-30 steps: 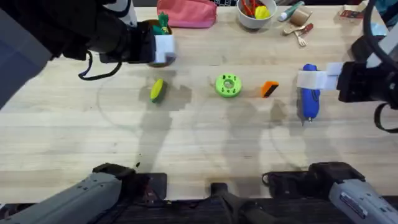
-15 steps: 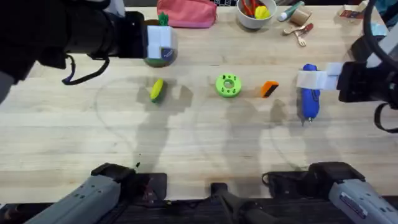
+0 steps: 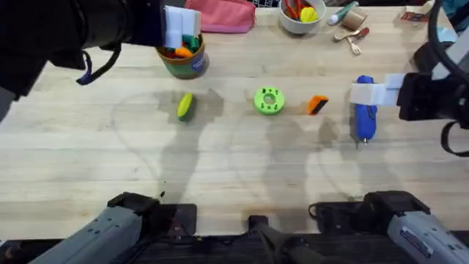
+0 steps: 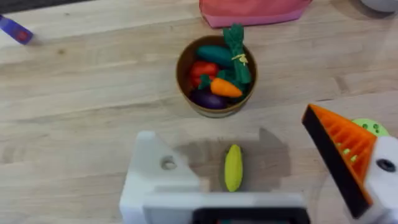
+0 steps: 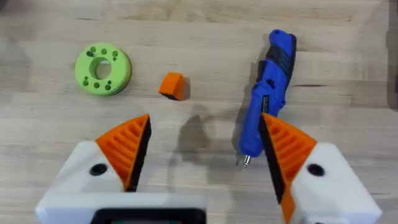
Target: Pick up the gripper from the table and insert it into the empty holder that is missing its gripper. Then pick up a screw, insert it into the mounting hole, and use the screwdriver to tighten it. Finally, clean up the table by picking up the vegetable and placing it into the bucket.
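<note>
Overhead, your left gripper sits at roughly 11 o'clock of the table, hanging over the bucket. From this height you cannot tell how its fingers stand. The left wrist view settles it: they are spread wide with nothing between them. One finger is a bare white block with a mounting hole, the empty holder; the other carries an orange ribbed pad.

That wrist view also opens up the bucket: toy carrot, red and purple pieces, and a green leafy stalk inside, with a pink pouch just beyond the rim. The vegetable lies on bare wood, apart from the bucket. Overhead, the vegetable is at 6 o'clock of the bucket.

Centre of the table, overhead: green round disc, then the orange wedge at its 3 o'clock, near but not touching. The screwdriver lies farther along at 3 o'clock, its bit pointing toward the arm bases.

Your right gripper hovers over the screwdriver body. The right wrist view shows both orange pads fitted and the fingers parted, empty, with the screwdriver, the orange wedge and the disc on the wood beyond. A white bowl of toys sits at 12 o'clock.
</note>
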{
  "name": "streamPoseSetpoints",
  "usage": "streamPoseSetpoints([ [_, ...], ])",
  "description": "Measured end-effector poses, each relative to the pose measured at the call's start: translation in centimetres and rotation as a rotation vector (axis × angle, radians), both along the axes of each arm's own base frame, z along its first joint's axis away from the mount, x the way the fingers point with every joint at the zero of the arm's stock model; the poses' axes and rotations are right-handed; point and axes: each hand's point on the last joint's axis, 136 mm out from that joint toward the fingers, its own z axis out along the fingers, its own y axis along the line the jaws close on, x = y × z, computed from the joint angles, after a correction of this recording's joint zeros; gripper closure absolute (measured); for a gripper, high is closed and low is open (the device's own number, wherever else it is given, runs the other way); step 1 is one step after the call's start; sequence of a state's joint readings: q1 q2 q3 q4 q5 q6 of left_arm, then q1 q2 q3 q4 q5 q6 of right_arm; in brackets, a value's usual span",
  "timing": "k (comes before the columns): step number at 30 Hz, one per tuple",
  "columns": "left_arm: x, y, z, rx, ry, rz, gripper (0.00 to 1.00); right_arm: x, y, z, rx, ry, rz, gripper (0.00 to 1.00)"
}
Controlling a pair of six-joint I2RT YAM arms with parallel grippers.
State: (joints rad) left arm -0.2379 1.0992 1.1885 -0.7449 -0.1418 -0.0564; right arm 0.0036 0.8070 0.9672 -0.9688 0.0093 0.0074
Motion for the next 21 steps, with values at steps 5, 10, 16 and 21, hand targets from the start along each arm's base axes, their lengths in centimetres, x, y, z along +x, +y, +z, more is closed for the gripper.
streamPoseSetpoints([
  [5,-1.1,0.6,-1.4,0.069,0.07,-0.021,0.015,0.0,0.0,0.0,0.0,0.0,0.0,0.007],
  [10,-1.8,1.1,-2.2,0.125,0.112,-0.035,0.015,0.0,0.0,0.0,0.0,0.0,0.0,0.009],
  [16,-1.2,0.9,-2.5,0.135,0.113,-0.046,0.016,0.0,0.0,0.0,0.0,0.0,0.0,0.009],
  [21,0.7,0.0,-4.3,0.129,0.148,-0.069,0.016,0.0,0.0,0.0,0.0,0.0,0.0,0.008],
])
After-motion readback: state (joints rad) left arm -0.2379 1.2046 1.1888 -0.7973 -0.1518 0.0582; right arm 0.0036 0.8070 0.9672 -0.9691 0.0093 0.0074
